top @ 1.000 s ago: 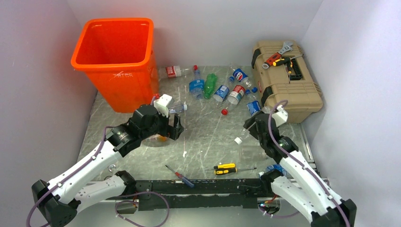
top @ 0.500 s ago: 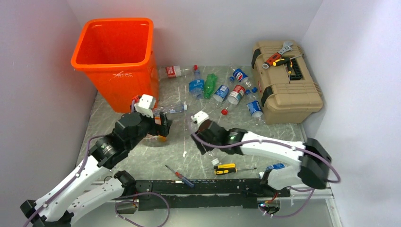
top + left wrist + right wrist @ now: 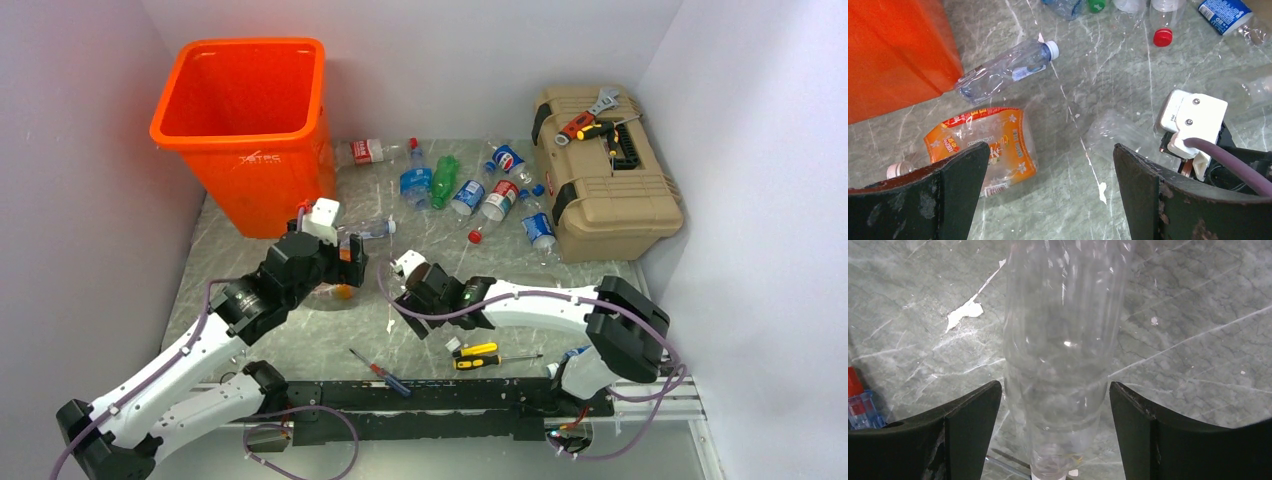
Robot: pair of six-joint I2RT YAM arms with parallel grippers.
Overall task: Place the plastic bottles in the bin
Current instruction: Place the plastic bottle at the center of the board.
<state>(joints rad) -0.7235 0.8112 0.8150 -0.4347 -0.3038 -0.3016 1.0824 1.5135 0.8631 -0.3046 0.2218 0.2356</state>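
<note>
At the near edge of the grey marbled counter point(image 3: 440, 265) lie a yellow-handled screwdriver point(image 3: 475, 352) and, at its 9 o'clock, a red-and-blue one point(image 3: 380, 372). Just beyond them the right fingers point(image 3: 968, 430) stand apart on either side of a bare clear bottle point(image 3: 1063, 365) that lies on the counter. A thin gap shows at each flank, so nothing is clamped. To their 9 o'clock the left fingers point(image 3: 948, 200) are spread as wide as they go and hold nothing. They hover over a crushed orange-labelled bottle point(image 3: 993, 145), whose white cap points to 8 o'clock in the left wrist view. Past it, toward 12 o'clock, a clear white-capped bottle point(image 3: 1003, 72) lies with its base close to the bin's near corner. The bin point(image 3: 260, 170) stands upright at the counter's 11 o'clock, beside the left wall. More plastic bottles are scattered from 12 to 1 o'clock: a red-labelled one point(image 3: 368, 151) near the back wall, a green one point(image 3: 446, 178), and blue-labelled ones point(image 3: 416, 183), one of them point(image 3: 537, 228) just beside the tan toolbox point(image 3: 610, 190). That toolbox sits at 2 o'clock with a wrench point(image 3: 603, 100) on its lid. Plain white walls close in the counter on three sides.
</note>
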